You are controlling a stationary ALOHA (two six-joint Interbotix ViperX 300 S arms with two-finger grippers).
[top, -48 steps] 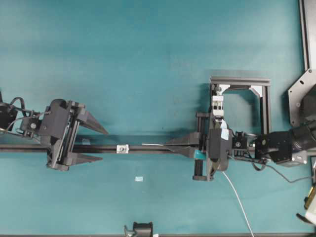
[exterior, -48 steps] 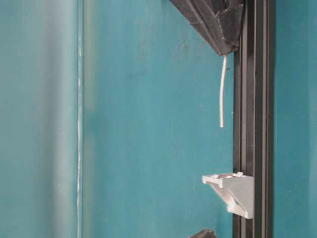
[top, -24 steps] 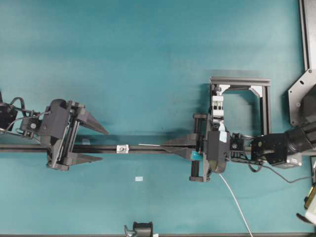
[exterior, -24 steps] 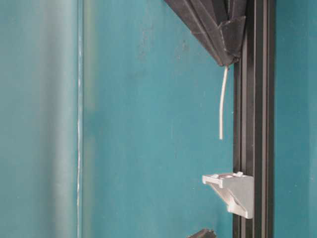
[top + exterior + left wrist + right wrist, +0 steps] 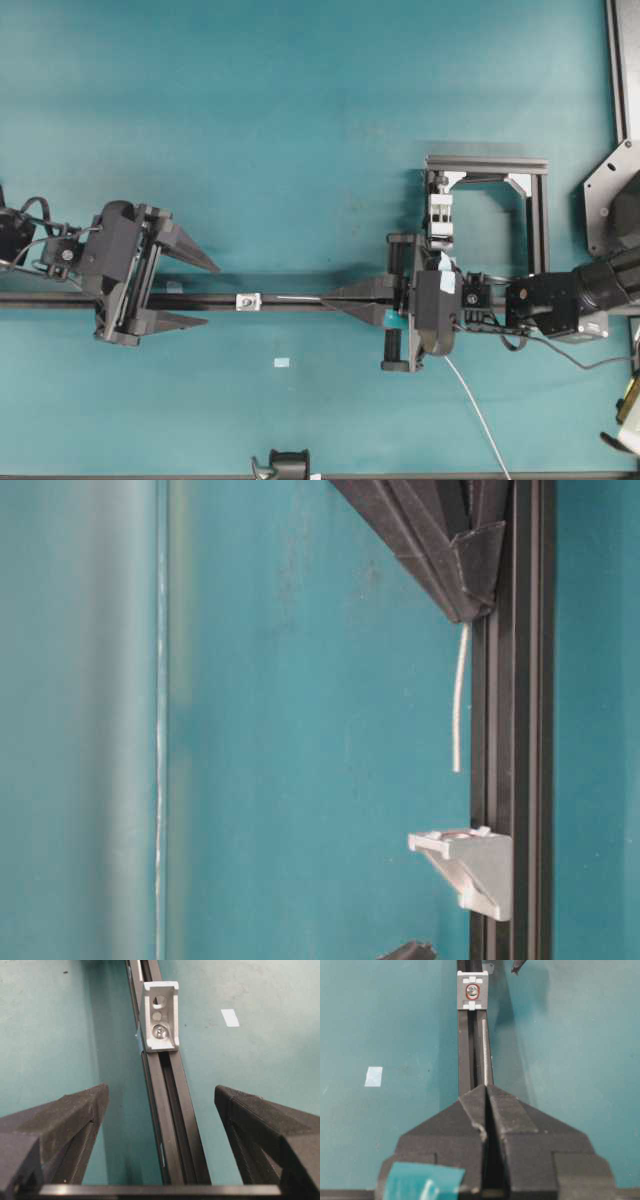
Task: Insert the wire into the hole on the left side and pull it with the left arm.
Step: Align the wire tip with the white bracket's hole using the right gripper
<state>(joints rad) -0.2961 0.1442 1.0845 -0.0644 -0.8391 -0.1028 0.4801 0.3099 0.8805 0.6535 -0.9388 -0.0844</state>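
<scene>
A thin grey-white wire (image 5: 298,298) sticks out leftward from my right gripper (image 5: 326,298), which is shut on it above the black rail (image 5: 200,301). The wire's free end (image 5: 485,1050) points at the small silver bracket (image 5: 248,300) and stops a short way before it (image 5: 457,705). The hole (image 5: 160,999) is a dark opening in the bracket's upright face. My left gripper (image 5: 211,295) stands open on the bracket's other side, one finger on each side of the rail (image 5: 172,1110), with nothing between them. The rest of the wire (image 5: 478,410) trails back toward the table's front edge.
A white clamp block in a black frame (image 5: 486,200) stands just behind the right gripper. A small white patch (image 5: 281,362) lies on the teal table in front of the rail. Black plates (image 5: 612,200) sit at the right edge, and a dark fixture (image 5: 286,465) at the front edge.
My right gripper has moved left along the rail with the wire, bringing the wire's tip closer to the bracket. The left gripper has not moved.
</scene>
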